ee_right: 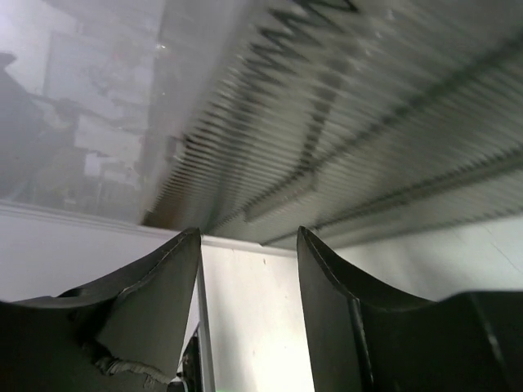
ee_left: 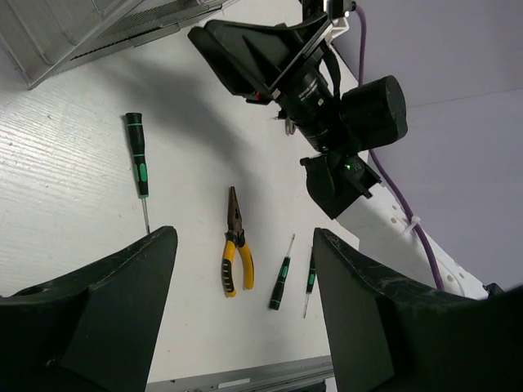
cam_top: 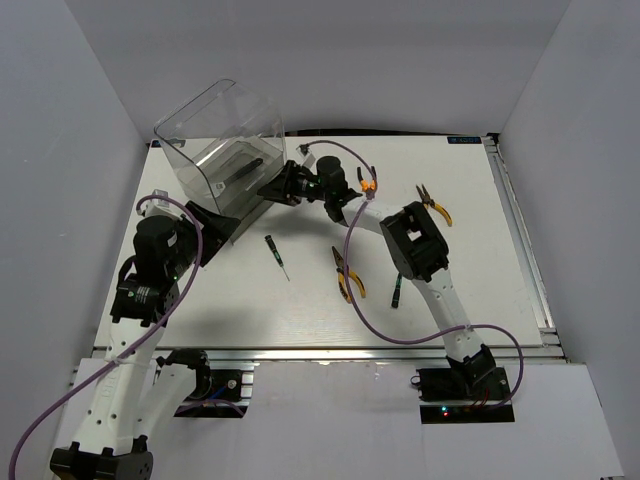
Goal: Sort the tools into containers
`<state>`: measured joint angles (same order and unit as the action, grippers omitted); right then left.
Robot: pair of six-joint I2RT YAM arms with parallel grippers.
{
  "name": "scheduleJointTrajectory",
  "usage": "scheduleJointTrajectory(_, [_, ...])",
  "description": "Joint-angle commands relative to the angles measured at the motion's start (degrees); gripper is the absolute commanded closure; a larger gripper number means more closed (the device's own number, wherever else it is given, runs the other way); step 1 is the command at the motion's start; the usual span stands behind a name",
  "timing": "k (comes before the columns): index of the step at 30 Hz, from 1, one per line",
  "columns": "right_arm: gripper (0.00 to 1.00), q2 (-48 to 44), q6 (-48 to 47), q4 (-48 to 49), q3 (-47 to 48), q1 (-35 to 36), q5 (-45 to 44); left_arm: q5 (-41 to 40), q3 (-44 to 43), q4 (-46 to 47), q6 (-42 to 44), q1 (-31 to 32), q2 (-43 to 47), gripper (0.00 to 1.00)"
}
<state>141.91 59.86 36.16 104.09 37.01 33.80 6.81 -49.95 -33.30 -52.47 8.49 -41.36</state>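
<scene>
The pliers (ee_left: 234,245) near the cabinet (cam_top: 225,150) look hard, so grab the yellow handles (ee_left: 236,269); left end effector (ee_left: 243,232) and right end effector (ee_right: 248,233) are open, empty.

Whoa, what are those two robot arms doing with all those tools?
They are sorting tools into the clear container. The right gripper is open and empty, pushed up close to the container's ribbed front. The left gripper is open and empty too, hovering above the table near the container's base. One dark tool lies inside the container. Three pliers and a few screwdrivers wait on the table.
</scene>
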Motion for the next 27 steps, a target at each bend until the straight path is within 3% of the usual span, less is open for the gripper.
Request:
scheduleJointTrajectory(1, [0.42,2.6,0.0,1.8,5.3,1.0,-1.7,0.0,-0.1,0.2,-0.4,0.2,0.7,0.22])
scheduleJointTrajectory(11, [0.54,5.0,1.3,-3.0,10.5,1.7,-5.7,0.0,-1.6,-0.2,-0.3,0.2,-1.4,0.22])
scheduleJointTrajectory(22, [0.58,7.9,2.4,-2.3,13.9,2.4,-7.2,0.3,-2.2,-0.3,0.2,0.2,-2.3,0.22])
scheduleJointTrajectory(27, [0.78,8.9,3.2,-1.8,15.3,2.4,-8.1,0.2,-2.0,-0.3,-0.6,0.2,-2.2,0.22])
